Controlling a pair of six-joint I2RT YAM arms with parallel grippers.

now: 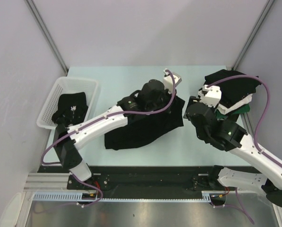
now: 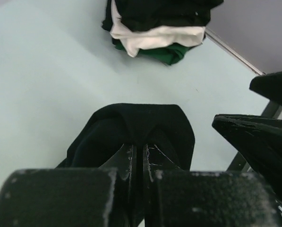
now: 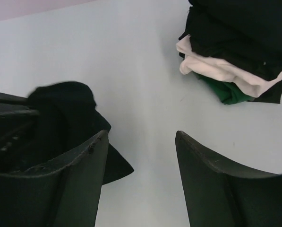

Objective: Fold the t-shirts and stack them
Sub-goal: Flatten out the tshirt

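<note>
A black t-shirt [image 1: 143, 126] lies rumpled in the middle of the table. My left gripper [image 2: 140, 147] is shut on a fold of its right edge, and the black cloth [image 2: 131, 125] bulges out past the fingertips. My right gripper [image 3: 141, 135] is open just to the right of that edge, with only bare table between its fingers and a corner of the shirt [image 3: 116, 166] beside its left finger. A stack of folded t-shirts [image 1: 230, 90] sits at the back right: black on top, then white [image 3: 216, 71] and green [image 3: 226, 92] layers.
A white mesh basket [image 1: 84, 85] stands at the left edge of the table with another black shirt [image 1: 71, 109] inside. The right gripper's fingers [image 2: 254, 137] show at the right of the left wrist view. Grey walls close in the table.
</note>
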